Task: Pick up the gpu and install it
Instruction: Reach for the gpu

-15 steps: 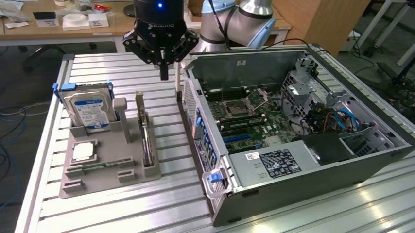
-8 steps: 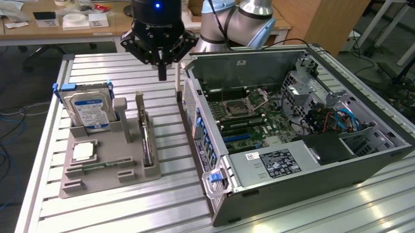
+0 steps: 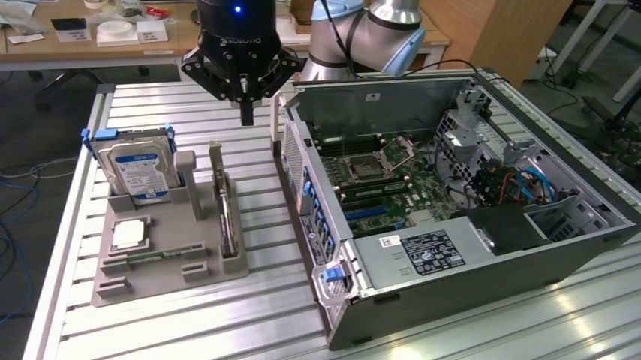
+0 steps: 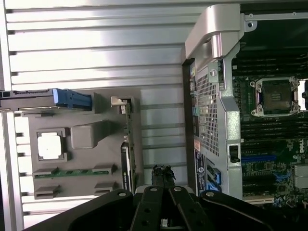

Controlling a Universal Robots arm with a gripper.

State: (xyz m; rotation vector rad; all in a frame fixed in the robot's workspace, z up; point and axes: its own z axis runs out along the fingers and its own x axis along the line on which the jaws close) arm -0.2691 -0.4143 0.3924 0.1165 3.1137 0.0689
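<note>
Grey plastic holder is our landmark. From the exterior view's left it carries one upright hard drive, one processor, one memory stick and, in its rightmost slot, one gpu on edge. One gripper hangs above the holder's far right corner, jaws closed on nothing. One open computer case stands just beside the holder. We judge the pick not yet begun; it calls for opened jaws aligned with the card's thin edge.

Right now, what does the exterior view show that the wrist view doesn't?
Exterior view adds the power supply, the hard drive's label and the arm's joints. Both views show the case's perforated grille. Both share the shut gripper above the table, the gpu on edge in its tray, and the motherboard socket.
</note>
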